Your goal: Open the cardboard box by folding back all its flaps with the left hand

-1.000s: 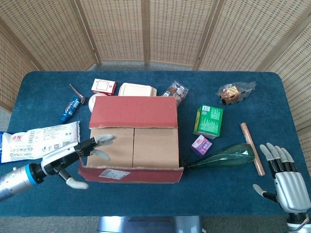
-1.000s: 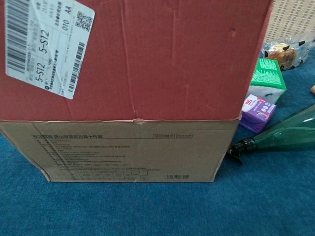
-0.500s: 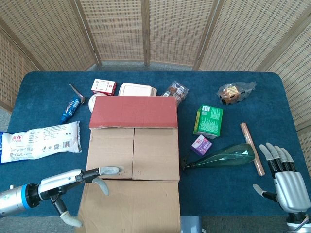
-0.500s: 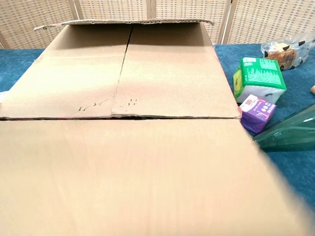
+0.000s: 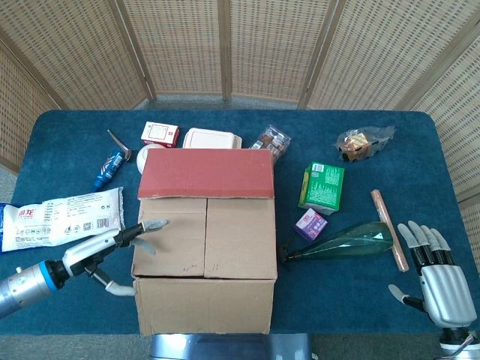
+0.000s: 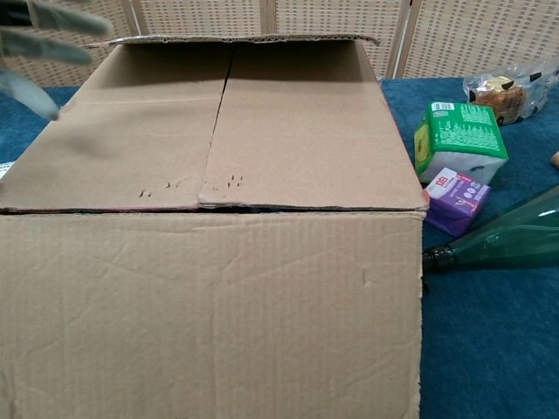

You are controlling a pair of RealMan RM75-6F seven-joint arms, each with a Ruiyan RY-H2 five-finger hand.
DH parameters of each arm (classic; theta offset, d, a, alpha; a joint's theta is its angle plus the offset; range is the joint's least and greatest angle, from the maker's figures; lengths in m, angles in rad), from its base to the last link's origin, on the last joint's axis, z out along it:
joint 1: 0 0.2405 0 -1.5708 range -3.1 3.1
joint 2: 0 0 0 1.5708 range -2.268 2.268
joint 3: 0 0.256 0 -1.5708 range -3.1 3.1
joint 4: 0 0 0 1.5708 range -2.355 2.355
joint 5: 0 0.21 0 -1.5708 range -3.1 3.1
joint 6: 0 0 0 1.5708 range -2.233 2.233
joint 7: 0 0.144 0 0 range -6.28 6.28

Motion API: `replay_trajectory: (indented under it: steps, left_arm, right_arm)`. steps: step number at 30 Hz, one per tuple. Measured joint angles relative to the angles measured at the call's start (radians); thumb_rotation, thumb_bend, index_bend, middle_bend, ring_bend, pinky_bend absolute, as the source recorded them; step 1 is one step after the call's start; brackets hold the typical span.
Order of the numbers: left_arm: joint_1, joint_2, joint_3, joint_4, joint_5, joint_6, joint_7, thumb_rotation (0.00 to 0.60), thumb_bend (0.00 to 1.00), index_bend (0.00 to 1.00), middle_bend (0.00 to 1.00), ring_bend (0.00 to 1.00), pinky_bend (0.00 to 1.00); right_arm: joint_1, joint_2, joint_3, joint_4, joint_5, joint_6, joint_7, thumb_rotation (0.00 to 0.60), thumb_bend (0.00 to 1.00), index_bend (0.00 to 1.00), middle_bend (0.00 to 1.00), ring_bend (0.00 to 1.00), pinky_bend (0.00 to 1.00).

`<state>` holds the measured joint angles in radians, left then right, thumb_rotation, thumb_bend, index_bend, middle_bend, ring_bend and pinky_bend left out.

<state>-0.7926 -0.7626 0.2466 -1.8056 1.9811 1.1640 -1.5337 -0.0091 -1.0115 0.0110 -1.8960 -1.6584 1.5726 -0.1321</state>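
step: box (image 5: 204, 247) mid-desk, near flap folded out, far flap still leaning in, two inner flaps shut | left robot hand (image 5: 112, 251) empty, fingers spread, at box's left edge | right robot hand (image 5: 435, 277) open, idle | next: fold far flap open

My head camera looks steeply down from high above the table's (image 5: 67, 127) near edge, facing the wicker screen (image 5: 225, 45), taking in the whole tabletop. My chest camera sits low and very close to the cardboard box (image 6: 227, 262), facing the same way. Both share the box, green carton (image 5: 322, 187) and purple carton (image 5: 310, 223).
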Motion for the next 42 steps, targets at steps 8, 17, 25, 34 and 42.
replay_trajectory:
  steps: [8, 17, 25, 34, 42]
  left_arm:
    - [-0.026, -0.037, -0.026, 0.008, -0.078, -0.110, 0.128, 0.600, 0.00, 0.00, 0.00, 0.00, 0.09]
    - [-0.056, -0.027, -0.089, -0.075, -0.242, -0.272, 0.474, 0.600, 0.00, 0.00, 0.00, 0.00, 0.07]
    - [-0.079, -0.017, -0.165, -0.142, -0.450, -0.392, 0.704, 0.600, 0.00, 0.00, 0.00, 0.00, 0.07]
    - [-0.117, 0.065, -0.275, -0.192, -0.621, -0.467, 0.824, 0.600, 0.00, 0.00, 0.00, 0.00, 0.06]
    - [-0.149, 0.108, -0.350, -0.185, -0.762, -0.495, 0.941, 0.600, 0.00, 0.02, 0.00, 0.00, 0.06]
  right_arm:
    - [0.000, 0.001, 0.001, 0.000, 0.001, 0.002, 0.003, 0.600, 0.09, 0.00, 0.00, 0.00, 0.00]
    - [-0.001, 0.008, 0.003, 0.000, 0.001, 0.007, 0.016, 0.600, 0.09, 0.00, 0.00, 0.00, 0.00]
    - [-0.002, 0.014, 0.004, 0.000, 0.004, 0.009, 0.030, 0.600, 0.09, 0.00, 0.00, 0.00, 0.00]
    - [0.000, 0.014, 0.004, 0.001, 0.011, 0.002, 0.029, 0.600, 0.09, 0.00, 0.00, 0.00, 0.00]
    - [0.002, 0.015, 0.005, 0.002, 0.018, -0.003, 0.034, 0.600, 0.09, 0.00, 0.00, 0.00, 0.00]
